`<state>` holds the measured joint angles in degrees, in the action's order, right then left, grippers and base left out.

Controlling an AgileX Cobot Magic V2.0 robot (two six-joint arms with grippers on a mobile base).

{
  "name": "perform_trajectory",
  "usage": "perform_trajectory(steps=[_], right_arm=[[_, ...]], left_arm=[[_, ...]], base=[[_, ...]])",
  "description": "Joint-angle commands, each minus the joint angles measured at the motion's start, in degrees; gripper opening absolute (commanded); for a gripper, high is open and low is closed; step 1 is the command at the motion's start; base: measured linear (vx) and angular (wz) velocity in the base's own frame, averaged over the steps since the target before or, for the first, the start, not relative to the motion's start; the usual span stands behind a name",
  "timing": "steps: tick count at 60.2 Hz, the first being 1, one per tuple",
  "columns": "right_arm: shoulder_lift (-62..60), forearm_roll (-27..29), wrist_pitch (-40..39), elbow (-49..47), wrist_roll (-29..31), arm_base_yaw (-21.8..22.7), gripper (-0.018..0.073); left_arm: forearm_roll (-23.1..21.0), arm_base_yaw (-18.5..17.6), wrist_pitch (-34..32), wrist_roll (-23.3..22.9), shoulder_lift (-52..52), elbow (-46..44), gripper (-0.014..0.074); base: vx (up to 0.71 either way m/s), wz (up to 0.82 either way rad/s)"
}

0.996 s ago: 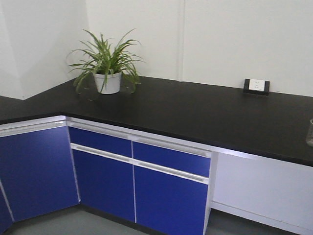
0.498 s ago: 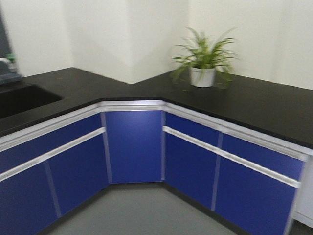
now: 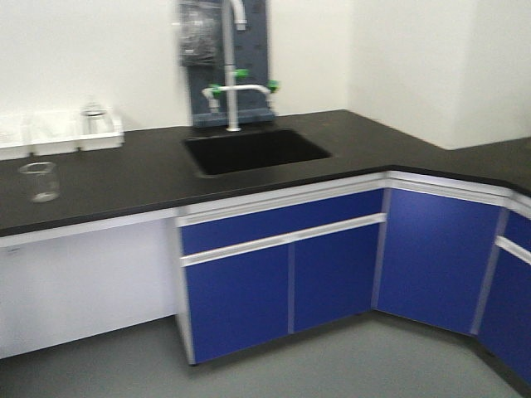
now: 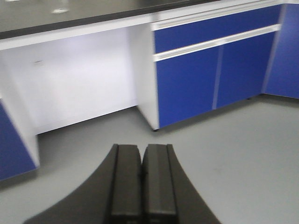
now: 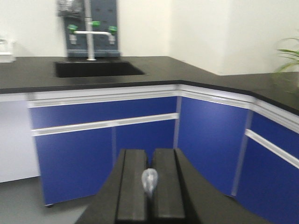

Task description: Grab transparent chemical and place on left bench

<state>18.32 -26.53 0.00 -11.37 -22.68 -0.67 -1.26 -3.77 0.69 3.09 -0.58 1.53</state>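
Beaker (image 3: 39,181) is in frame: clear, upright, far left on the table (image 3: 133,186), just in front of the white trays (image 3: 62,133) and well apart from the sink (image 3: 257,151). No dropper visible in it (blurry, can't be sure). Nothing is touching it.

Change: the view has swung left. Sink and tap (image 3: 231,79) now sit centre in the front view. The plant (image 5: 289,58) shows only as leaves at the right edge of the right wrist view. 1.0 s ago the front view faced the plant, with a sliver of glass at its right edge. 0.5 s ago it faced the corner, with the sink just entering at left. My read: the base is turning and the arms are idle.

Left end effector (image 4: 142,182): fingers pressed together, empty, aimed at floor (image 4: 243,154) and cabinets (image 4: 201,79). Right end effector (image 5: 149,186): fingers also together, with 1 small pale blob at the seam. I can't tell what it is or whether it's pinched.

For the task, my read is that the target is found and the grab hasn't started. An end effector must spread before reaching.
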Motion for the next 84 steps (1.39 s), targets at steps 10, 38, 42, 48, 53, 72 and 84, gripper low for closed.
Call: perform_trajectory(steps=[10, 38, 42, 48, 53, 72, 84], right_arm=[[0.4, -0.3, -4.0, -1.8, 0.1, 0.2, 0.0], [0.4, -0.3, -4.0, -1.8, 0.1, 0.2, 0.0], [0.4, -0.3, -4.0, -1.8, 0.1, 0.2, 0.0], [0.4, -0.3, -4.0, -1.8, 0.1, 0.2, 0.0], [0.4, -0.3, -4.0, -1.8, 0.1, 0.2, 0.0], [0.4, -0.3, -4.0, -1.8, 0.1, 0.2, 0.0], [0.4, -0.3, -4.0, -1.8, 0.1, 0.2, 0.0]], left_arm=[[0.0, -0.1, -4.5, -0.4, -1.1, 0.9, -0.0004], [0.0, -0.1, -4.5, -0.4, -1.1, 0.9, -0.0004], [0.0, -0.1, -4.5, -0.4, -1.1, 0.9, -0.0004], [0.0, -0.1, -4.5, -0.4, -1.1, 0.9, -0.0004], [0.0, -0.1, -4.5, -0.4, -1.1, 0.9, -0.0004], [0.0, -0.1, -4.5, -0.4, -1.1, 0.9, -0.0004], [0.0, -0.1, -4.5, -0.4, -1.1, 0.9, -0.0004]], base=[[0.03, 0.69], [0.13, 0.52], [0.17, 0.51], [0.19, 0.52], [0.21, 0.54], [0.26, 0.56], [0.31, 0.49]])
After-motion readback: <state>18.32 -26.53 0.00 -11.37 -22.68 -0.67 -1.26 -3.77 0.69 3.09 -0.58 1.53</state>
